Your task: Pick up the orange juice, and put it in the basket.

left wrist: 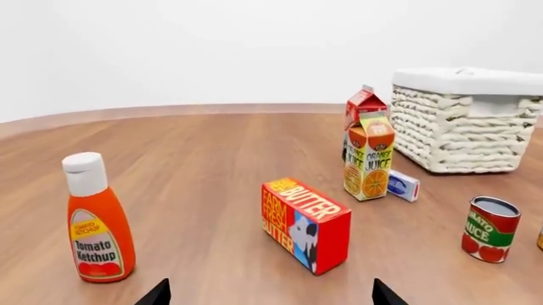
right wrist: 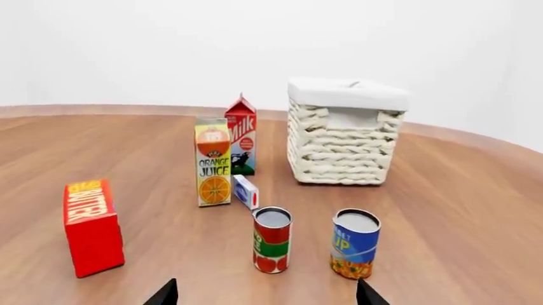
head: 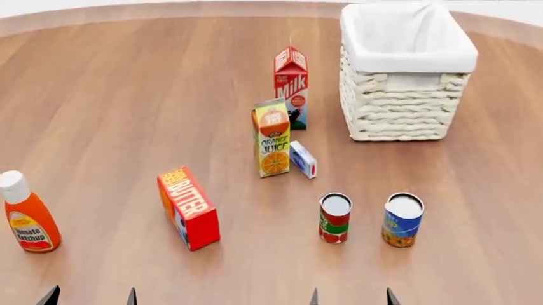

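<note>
Head camera looked steeply down over table (head: 102, 95); both wrist cameras sat low, facing forward, sharing orange juice (head: 273, 137), basket (head: 398, 108).

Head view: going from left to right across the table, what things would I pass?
Ketchup bottle → butter box → orange juice → red and green can → blue can. The basket stands farther back, above the two cans in the picture.
</note>
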Robot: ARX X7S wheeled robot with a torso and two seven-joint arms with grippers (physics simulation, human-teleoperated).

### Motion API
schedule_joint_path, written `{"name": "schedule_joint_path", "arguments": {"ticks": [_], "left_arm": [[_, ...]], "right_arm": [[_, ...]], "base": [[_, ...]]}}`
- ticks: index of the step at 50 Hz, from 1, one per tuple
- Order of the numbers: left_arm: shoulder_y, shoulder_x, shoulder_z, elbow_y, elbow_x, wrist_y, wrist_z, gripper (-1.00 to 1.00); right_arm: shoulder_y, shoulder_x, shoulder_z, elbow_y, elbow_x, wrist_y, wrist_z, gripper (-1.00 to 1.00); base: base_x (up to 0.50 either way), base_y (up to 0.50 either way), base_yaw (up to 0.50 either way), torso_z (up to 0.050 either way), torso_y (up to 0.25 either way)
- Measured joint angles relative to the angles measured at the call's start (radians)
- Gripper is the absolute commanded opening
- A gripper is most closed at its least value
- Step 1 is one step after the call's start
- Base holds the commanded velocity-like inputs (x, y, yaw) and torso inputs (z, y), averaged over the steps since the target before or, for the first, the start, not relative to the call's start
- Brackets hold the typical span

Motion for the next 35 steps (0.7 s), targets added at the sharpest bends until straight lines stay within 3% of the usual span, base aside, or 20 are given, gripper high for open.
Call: {"name": "schedule_joint_path", "arguments": {"ticks": [35], "left_arm": [[-0.004, -0.037, 0.044, -0.002, -0.037, 0.006, -0.043, 1.00]], "right_arm": [[0.000, 0.038, -0.045, -0.032, 0.040, 0.017, 0.033, 1.00]], "base": [[0.23, 0.00, 0.00, 0.000, 0.000]]}}
